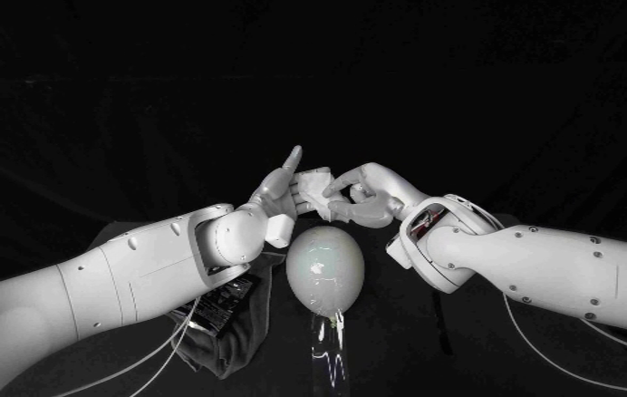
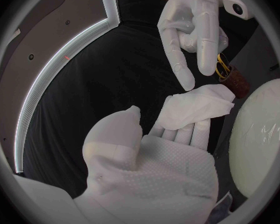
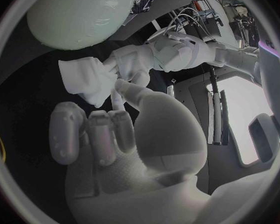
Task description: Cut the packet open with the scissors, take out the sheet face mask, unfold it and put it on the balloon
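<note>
Mask status: sheet face mask (image 2: pixel 193 109) is a folded white wad. It lies across the fingers of the left hand (image 2: pixel 159 157) with the thumb held clear of it, held up close by the balloon (image 1: pixel 324 268). My read is that this is deliberate: unfold in the air, then lay it on the balloon. Right hand (image 1: pixel 369 193) faces it, fingers partly curled, one fingertip at the mask's edge; can't tell if it pinches or only touches. Scissors (image 2: pixel 222 63) stand in a brown cup (image 2: pixel 237 83), so cutting looks done. Table (image 1: pixel 392 365) is black and the backdrop dark; the only glare is on the balloon.
</note>
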{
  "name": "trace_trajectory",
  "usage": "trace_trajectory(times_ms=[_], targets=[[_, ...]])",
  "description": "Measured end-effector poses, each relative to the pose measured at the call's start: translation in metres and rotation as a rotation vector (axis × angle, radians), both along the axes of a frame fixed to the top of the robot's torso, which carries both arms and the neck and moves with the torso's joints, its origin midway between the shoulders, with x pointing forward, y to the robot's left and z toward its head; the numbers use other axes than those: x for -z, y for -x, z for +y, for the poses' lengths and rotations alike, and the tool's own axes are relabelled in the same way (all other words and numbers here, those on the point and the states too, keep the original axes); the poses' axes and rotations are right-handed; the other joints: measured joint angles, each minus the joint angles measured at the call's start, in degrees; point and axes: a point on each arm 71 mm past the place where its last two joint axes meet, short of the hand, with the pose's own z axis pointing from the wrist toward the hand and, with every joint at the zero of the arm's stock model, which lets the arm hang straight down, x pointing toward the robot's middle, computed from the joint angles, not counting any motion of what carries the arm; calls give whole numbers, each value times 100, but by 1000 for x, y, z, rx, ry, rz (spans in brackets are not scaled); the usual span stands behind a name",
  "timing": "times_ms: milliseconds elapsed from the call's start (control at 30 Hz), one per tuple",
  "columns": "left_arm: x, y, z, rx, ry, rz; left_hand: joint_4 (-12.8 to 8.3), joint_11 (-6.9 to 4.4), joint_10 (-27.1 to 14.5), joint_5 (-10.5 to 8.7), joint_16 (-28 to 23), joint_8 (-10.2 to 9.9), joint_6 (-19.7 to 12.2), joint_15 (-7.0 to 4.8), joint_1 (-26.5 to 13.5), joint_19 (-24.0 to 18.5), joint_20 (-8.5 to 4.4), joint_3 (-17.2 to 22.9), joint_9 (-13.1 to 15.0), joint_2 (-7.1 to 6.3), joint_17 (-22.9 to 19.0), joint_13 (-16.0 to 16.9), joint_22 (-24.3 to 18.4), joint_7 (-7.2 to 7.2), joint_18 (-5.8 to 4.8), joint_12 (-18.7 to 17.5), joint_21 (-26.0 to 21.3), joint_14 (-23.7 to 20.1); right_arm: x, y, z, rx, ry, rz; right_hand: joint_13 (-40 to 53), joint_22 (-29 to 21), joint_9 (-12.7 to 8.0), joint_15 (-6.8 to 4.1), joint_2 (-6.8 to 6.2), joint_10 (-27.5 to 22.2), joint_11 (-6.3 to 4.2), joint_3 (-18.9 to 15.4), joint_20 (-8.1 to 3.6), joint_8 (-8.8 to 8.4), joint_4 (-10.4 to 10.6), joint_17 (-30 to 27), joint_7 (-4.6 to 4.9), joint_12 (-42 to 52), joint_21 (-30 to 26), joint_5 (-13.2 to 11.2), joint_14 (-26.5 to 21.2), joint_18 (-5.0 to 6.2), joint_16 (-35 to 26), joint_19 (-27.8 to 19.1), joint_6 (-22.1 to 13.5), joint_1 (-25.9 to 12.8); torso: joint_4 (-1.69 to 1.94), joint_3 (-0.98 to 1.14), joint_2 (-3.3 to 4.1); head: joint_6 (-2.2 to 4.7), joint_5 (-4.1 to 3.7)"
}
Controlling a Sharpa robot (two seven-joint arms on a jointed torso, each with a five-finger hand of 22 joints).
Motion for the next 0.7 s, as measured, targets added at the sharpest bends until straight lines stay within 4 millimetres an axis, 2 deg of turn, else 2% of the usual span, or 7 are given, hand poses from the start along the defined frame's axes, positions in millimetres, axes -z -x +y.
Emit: trace_trajectory(times_ms=[300, 367, 533, 700], targets=[[0, 2, -2, 6, 2, 0, 0, 0, 0, 0, 0, 0, 0, 0, 0, 0, 0, 0, 0, 0, 0, 0, 0, 0, -33, 0, 0, 0, 6, 3, 14, -15, 63, -62, 3, 2, 11, 0, -5, 0, 0, -33, 19, 0, 33, -5, -30, -2, 28, 0, 0, 0, -4, 19, 92, -6, 2, -1, 4, -25, 7], [0, 2, -2, 7, 2, 0, 0, 0, 0, 0, 0, 0, 0, 0, 23, 0, 0, 0, 0, 23, 0, 0, 0, 0, -34, 0, 0, 0, 6, 2, 16, -9, 74, -79, 3, 2, 20, 0, -72, 0, 0, -80, 18, 0, 80, -5, -70, -2, 28, -31, 0, -1, -4, 20, 133, -72, 2, -1, 3, -31, 9], [-1, 3, -3, 10, 3, 0, 0, 0, 0, 0, 0, 0, 0, 0, 22, 0, 0, 0, 0, 22, 0, 0, 0, 0, -35, 0, 0, 0, 6, 0, 17, 15, 91, -114, 5, 2, 21, 0, -106, -1, -1, -126, -14, 0, 126, -4, -76, -5, 47, -46, 0, -1, -6, 52, 179, -106, 2, -1, -1, -34, 13], [-1, 3, -3, 12, 4, 0, 17, 0, 0, 0, 0, 0, 0, 0, 22, 0, 0, -17, -6, 22, 0, 0, -1, 0, -36, 0, 0, 0, 5, 0, 20, 31, 96, -140, 5, 1, 27, 0, -75, -1, -1, -168, -15, 4, 168, -4, -101, -16, 52, -68, -1, 0, -19, 52, 204, -138, 2, -1, -1, -37, 16]])
